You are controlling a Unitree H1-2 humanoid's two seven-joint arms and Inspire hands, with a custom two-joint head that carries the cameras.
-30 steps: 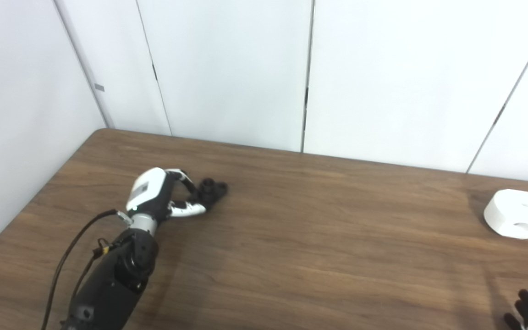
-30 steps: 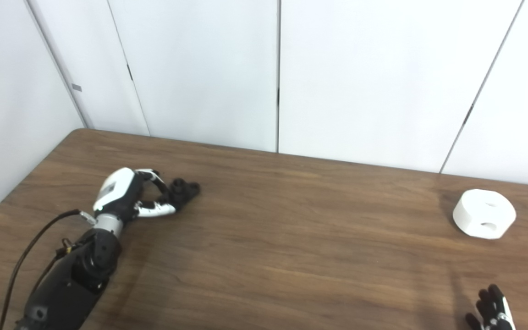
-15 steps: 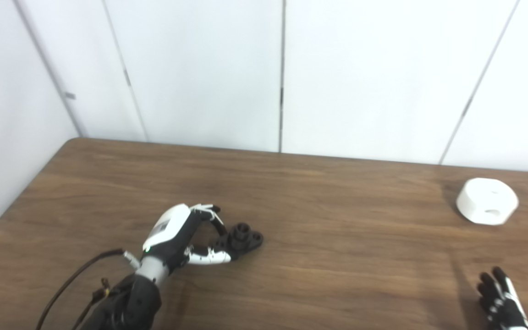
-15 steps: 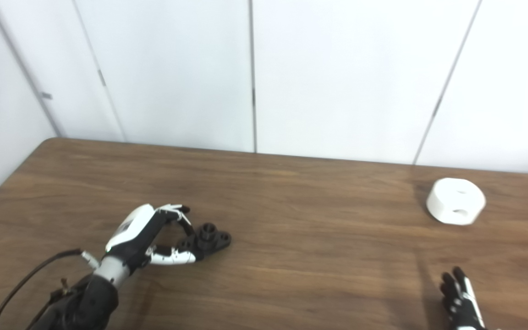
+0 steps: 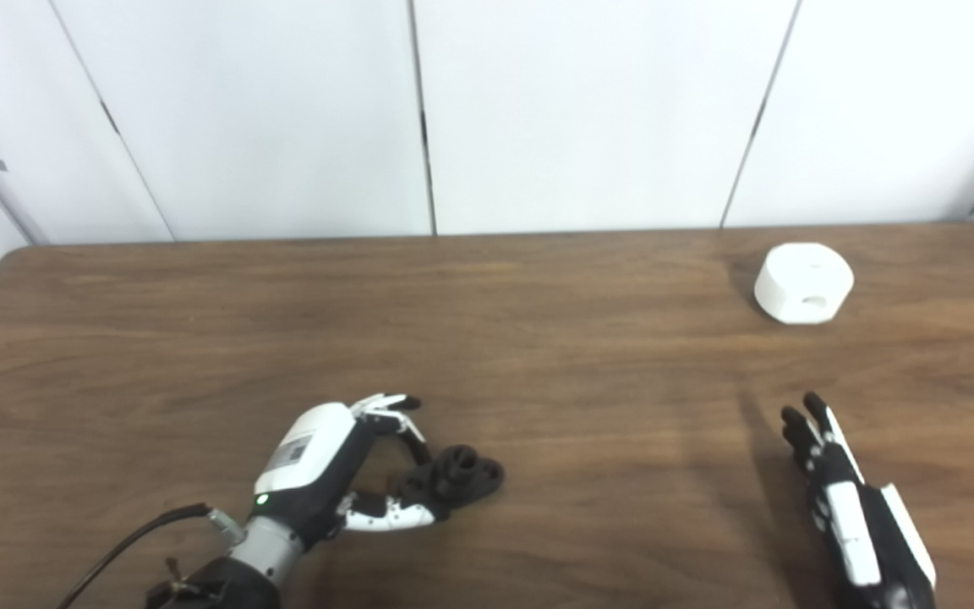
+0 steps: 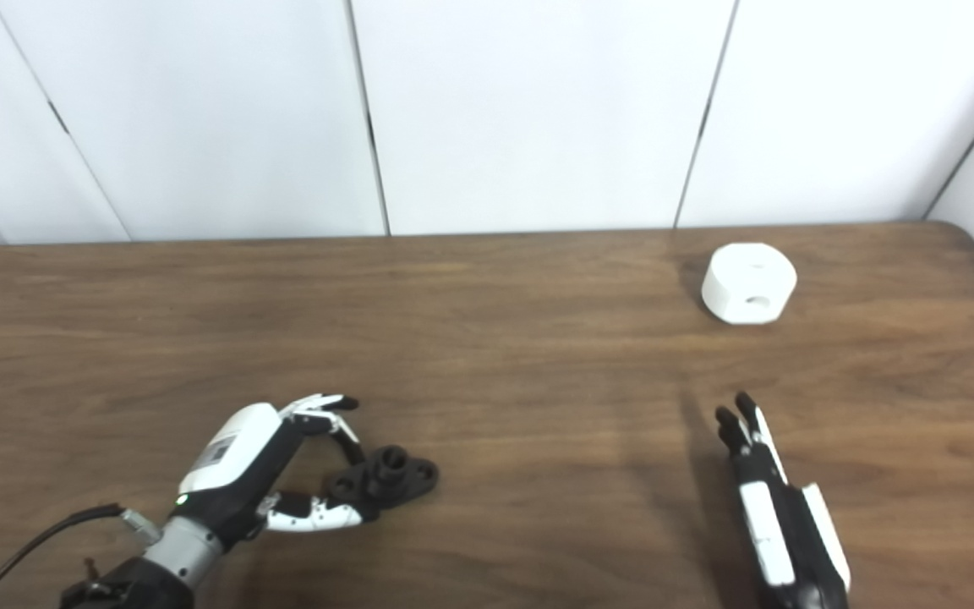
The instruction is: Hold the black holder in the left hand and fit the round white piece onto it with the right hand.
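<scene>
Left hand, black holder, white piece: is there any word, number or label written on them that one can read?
No text can be read.
Left hand: a small grey label on its white back, too blurred to read.
Black holder: no marking visible.
Round white piece: plain, only holes.
Right hand: no text visible.

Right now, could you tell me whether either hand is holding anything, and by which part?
The left hand pinches the black holder at its near-left end, on the table. The right hand is open, holding nothing.
</scene>
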